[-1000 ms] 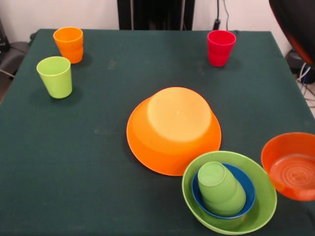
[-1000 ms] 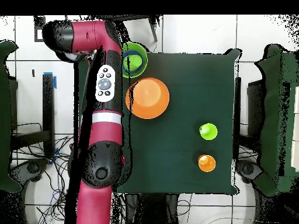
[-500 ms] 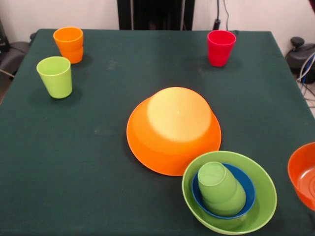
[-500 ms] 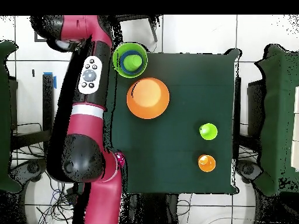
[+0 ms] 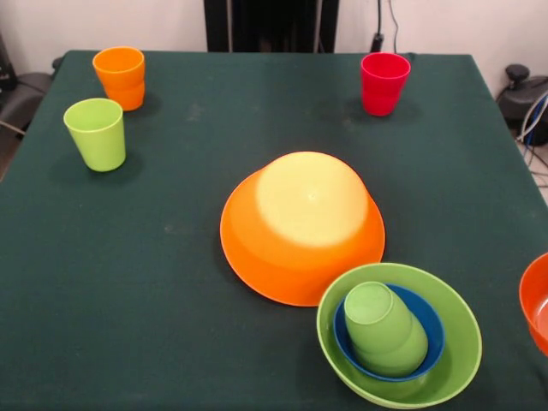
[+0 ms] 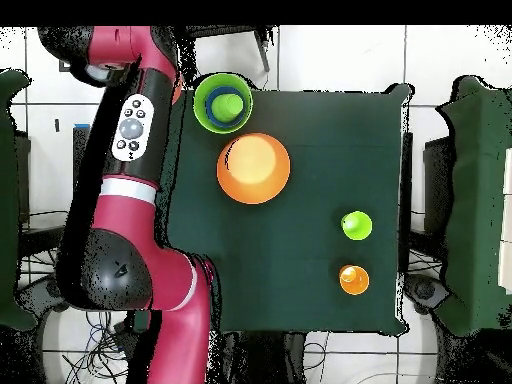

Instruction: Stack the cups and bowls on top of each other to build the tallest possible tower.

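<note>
A very large orange bowl (image 5: 301, 227) lies upside down mid-table; it also shows in the overhead view (image 6: 254, 168). In front of it a light green bowl (image 5: 445, 364) holds a small blue bowl (image 5: 431, 327) with an upturned green cup (image 5: 384, 327) in it. An orange cup (image 5: 119, 77), a lime green cup (image 5: 96, 133) and a red-pink cup (image 5: 384, 82) stand apart and upright. Only a sliver of a red-orange bowl (image 5: 537, 304) shows at the right edge. The red arm (image 6: 130, 180) hangs beside the table in the overhead view. The gripper itself is hidden.
The table has a dark green cloth (image 5: 171, 282). The robot's dark pedestal (image 5: 270, 26) stands at the far edge. Cables lie on the floor (image 5: 533, 120) to the right of the table.
The red-orange bowl has moved right, almost out of the front view. The arm has swung away from over the table towards its side. The other pieces have not moved.
</note>
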`<state>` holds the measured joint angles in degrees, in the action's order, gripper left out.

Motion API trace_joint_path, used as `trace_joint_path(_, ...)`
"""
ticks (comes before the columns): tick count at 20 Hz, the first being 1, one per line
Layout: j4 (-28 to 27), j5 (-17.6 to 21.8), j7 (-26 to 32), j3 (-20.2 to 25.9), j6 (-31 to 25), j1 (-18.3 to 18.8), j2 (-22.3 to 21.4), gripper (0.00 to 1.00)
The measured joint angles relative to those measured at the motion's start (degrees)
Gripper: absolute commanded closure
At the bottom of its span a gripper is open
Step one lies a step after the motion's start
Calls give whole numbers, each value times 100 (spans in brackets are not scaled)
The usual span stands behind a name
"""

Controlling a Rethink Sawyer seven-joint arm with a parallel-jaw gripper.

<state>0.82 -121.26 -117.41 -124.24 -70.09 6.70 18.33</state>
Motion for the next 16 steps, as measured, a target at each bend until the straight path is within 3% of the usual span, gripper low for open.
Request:
trace_joint_path(6, 154, -618, 33, -828, -251, 52, -130, 100)
trace_joint_path(16, 386, -1198, 545, -1787, -305, 198, -383, 100)
